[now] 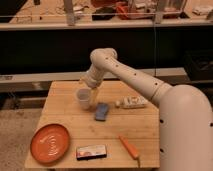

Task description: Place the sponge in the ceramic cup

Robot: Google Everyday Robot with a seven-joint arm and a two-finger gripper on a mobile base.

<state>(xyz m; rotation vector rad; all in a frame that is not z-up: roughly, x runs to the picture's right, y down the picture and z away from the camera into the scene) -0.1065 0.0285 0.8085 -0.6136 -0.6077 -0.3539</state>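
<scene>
The blue sponge lies flat on the wooden table, just right of the white ceramic cup, which stands upright near the table's back left. My gripper hangs at the end of the white arm, right beside the cup's right rim and just above and left of the sponge. It is open and nothing is between its fingers. The sponge is outside the cup.
An orange plate sits at the front left. A flat black-and-white box lies at the front edge, with an orange carrot-like stick to its right. A white bottle-like thing lies right of the sponge.
</scene>
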